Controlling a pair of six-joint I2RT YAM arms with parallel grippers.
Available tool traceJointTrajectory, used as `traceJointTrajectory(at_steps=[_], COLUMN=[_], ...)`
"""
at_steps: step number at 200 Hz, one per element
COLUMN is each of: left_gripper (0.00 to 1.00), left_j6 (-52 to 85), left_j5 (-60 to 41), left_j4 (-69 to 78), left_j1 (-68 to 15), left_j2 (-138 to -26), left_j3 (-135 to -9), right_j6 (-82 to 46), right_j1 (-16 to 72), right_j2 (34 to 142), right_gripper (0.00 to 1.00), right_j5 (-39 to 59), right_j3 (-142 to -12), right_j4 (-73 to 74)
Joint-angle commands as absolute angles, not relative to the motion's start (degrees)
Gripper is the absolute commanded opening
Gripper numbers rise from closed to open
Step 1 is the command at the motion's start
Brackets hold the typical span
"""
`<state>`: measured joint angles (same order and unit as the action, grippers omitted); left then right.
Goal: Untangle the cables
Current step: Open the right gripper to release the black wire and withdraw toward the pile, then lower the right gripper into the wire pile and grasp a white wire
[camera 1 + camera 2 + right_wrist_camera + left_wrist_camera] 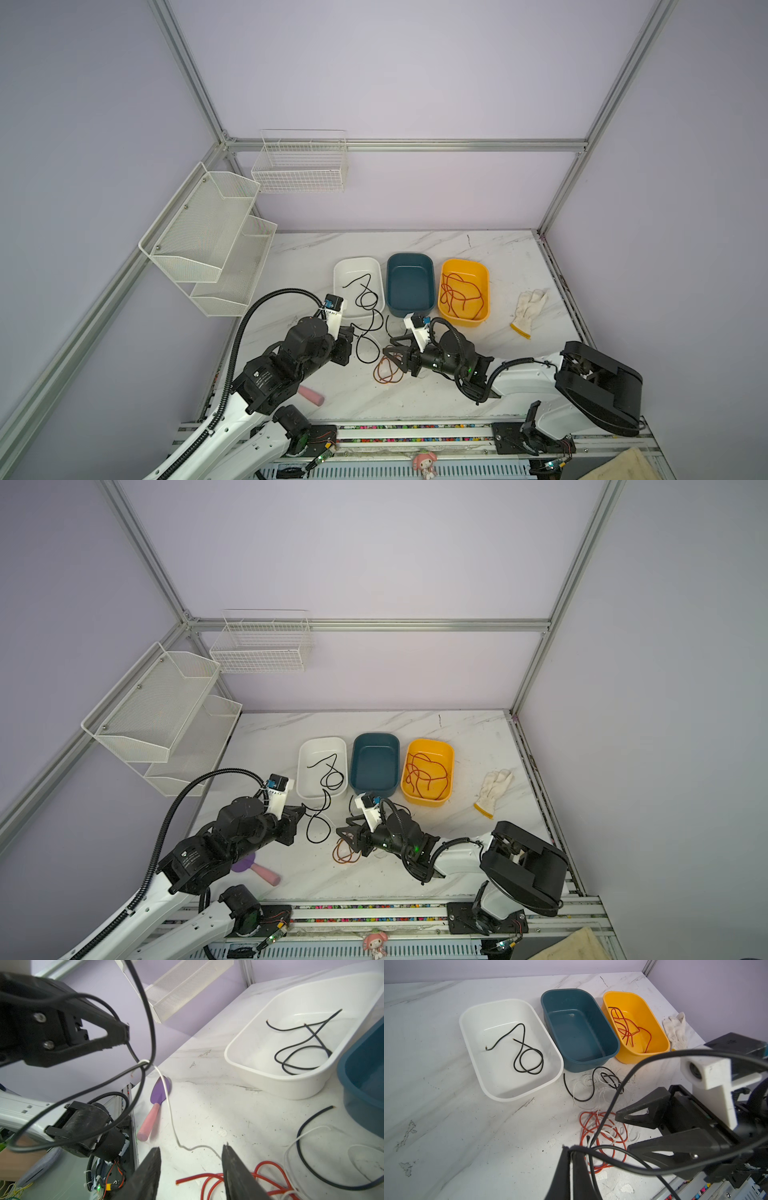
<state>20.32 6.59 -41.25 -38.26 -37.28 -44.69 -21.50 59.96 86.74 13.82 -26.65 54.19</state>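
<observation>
**Black Cable Held Up, White One Hooked On**

The left gripper (126, 1032) was clenched on a thin, bendy black cable (154, 1043) and held it up, likely to pull it free. A thin white cable (169, 1105) was hooked round it. The right gripper (191, 1151) hung with jaws apart, holding nothing, above curly red-orange cables (197, 1177) on the smooth marble-look table (446, 1126). More cables lay in the shiny white plastic tub (517, 1091) and the yellow plastic tub (658, 1028).
</observation>
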Motion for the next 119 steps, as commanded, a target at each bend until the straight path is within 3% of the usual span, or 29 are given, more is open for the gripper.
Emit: traceJointTrajectory(at_steps=[1, 45, 119], left_gripper=[0.0, 0.0, 0.0], left_j6=[19.2, 19.3, 19.1], left_j5=[5.7, 5.6, 5.5], left_j4=[-39.3, -39.2, -39.2], left_j1=[-38.0, -37.9, -37.7], left_j2=[-36.8, -36.9, -36.8], left_j3=[-46.9, -46.9, -47.1], right_j6=[-20.6, -20.7, -20.7], right_j1=[61.9, 63.4, 63.5], right_j2=[88.5, 91.8, 93.0], right_gripper=[0.5, 0.43, 0.08], right_j5=[11.3, 8.3, 5.7], right_j3=[-29.1, -31.4, -31.8], right_j4=[58.0, 59.1, 58.5])
